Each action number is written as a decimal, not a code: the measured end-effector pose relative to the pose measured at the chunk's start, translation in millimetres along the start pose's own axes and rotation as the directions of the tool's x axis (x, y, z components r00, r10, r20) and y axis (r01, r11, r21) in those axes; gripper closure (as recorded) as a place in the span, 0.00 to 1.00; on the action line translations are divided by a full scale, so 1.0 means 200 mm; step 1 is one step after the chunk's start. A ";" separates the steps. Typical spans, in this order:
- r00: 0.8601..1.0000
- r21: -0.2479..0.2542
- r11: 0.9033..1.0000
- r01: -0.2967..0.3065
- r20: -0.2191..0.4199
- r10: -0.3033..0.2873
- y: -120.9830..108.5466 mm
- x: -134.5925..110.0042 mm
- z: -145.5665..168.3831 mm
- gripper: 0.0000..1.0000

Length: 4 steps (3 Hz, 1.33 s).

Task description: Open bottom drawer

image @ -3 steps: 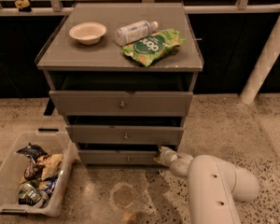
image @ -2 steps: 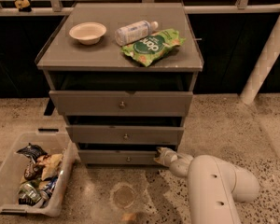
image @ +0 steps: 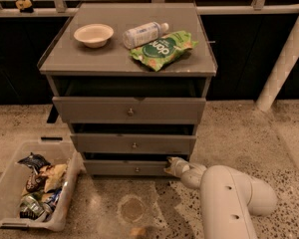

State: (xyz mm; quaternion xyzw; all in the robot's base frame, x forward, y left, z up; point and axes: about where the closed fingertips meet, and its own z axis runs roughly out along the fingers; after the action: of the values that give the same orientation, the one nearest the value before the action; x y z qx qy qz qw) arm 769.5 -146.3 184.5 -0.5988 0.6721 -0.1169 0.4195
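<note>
Bottom drawer [image: 114,168], slim grey front, claw [image: 170,166] at its right end, grip state impossible to tell

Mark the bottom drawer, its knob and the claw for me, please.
bottom drawer [image: 109,168], camera view, left half of its front panel.
knob [image: 137,170], camera view, its round face at the panel's middle.
claw [image: 168,166], camera view, its tip, at the drawer front's right end.

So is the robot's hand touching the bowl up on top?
No, the gripper is low at the right end of the bottom drawer, while the bowl sits on the cabinet top.
</note>
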 end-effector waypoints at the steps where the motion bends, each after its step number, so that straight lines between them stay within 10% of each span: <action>1: 1.000 -0.005 1.000 -0.010 -0.006 0.010 0.00 0.00 0.01 1.00; 4: 0.999 0.009 0.999 -0.037 0.011 0.037 0.17 0.05 0.00 1.00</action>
State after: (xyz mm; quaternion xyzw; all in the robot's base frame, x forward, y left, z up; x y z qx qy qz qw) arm 746.1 -148.0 158.6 -0.5849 0.6805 -0.1089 0.4277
